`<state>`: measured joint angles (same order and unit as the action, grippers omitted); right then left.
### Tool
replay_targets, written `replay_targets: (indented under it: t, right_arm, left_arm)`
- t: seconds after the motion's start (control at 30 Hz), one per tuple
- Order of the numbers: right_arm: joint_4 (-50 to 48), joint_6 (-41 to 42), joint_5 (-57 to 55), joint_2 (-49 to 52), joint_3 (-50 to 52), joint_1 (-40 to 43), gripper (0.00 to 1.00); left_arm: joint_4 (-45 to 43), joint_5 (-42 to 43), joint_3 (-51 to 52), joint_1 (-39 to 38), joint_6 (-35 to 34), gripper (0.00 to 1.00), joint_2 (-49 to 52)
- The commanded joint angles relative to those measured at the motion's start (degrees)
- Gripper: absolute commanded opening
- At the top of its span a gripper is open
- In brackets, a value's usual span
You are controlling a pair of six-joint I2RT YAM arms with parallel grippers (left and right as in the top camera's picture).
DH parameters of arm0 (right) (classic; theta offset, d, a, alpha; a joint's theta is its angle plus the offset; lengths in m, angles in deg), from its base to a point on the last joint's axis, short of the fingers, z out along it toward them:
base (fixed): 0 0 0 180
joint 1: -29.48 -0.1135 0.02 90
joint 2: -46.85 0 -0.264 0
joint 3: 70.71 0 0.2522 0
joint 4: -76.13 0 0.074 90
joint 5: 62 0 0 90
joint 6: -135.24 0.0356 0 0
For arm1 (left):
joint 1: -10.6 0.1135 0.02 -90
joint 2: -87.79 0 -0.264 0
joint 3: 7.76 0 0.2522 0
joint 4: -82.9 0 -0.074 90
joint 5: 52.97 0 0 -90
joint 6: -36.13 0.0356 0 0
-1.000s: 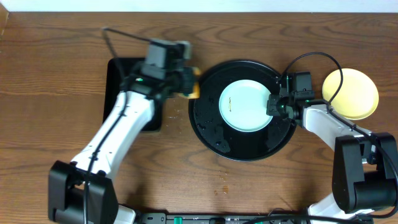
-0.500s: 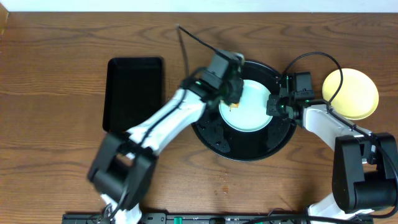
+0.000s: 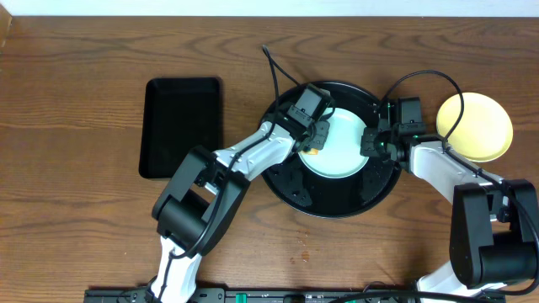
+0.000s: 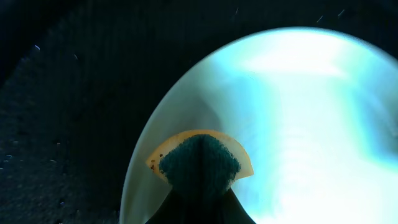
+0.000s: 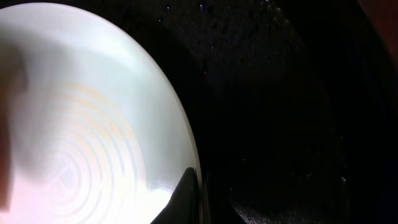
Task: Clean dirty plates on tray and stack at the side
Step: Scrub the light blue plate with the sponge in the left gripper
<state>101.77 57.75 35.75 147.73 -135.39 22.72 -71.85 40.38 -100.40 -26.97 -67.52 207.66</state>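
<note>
A pale mint-blue plate lies in the round black tray. My left gripper is shut on a sponge with a yellow body and dark green scrub face, pressed on the plate's left part. My right gripper is shut on the plate's right rim, one finger above and one below. A pale yellow plate lies on the bare wood to the right of the tray. A second mint-blue plate does not show.
A smaller rectangular black tray lies left of the round tray. The round tray's floor is wet with droplets. Brown specks lie on the wood in front of the round tray.
My left arm swung right from the rectangular tray, carrying the sponge over the round tray, and set it down on the plate's left part. The right arm has not moved.
</note>
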Motion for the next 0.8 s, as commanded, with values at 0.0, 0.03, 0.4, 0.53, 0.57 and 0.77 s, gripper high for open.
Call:
replay_targets:
  t: [0.0,0.03,0.4,0.53,0.57,0.77]
  right_arm:
    - [-0.11,-0.83,-0.17,0.7,0.39,-0.57,0.01]
    - [-0.11,-0.81,-0.17,0.7,0.39,-0.57,0.01]
    - [-0.13,-0.81,-0.17,0.7,0.39,-0.57,0.01]
    - [-0.13,-0.81,-0.17,0.7,0.39,-0.57,0.01]
    - [-0.13,-0.81,-0.17,0.7,0.39,-0.57,0.01]
    - [-0.13,-0.81,-0.17,0.7,0.39,-0.57,0.01]
  left_arm:
    - [-0.04,-1.53,0.13,0.24,1.36,0.07,1.44]
    - [-0.07,-1.51,0.22,0.24,1.33,0.07,1.79]
    - [-0.07,10.99,1.01,0.17,0.85,0.07,6.73]
    - [-0.07,21.73,1.01,0.17,0.85,0.08,6.82]
    - [-0.24,24.61,0.98,0.17,0.74,0.08,6.82]
    - [-0.63,32.63,-0.72,0.68,-0.63,0.08,6.58]
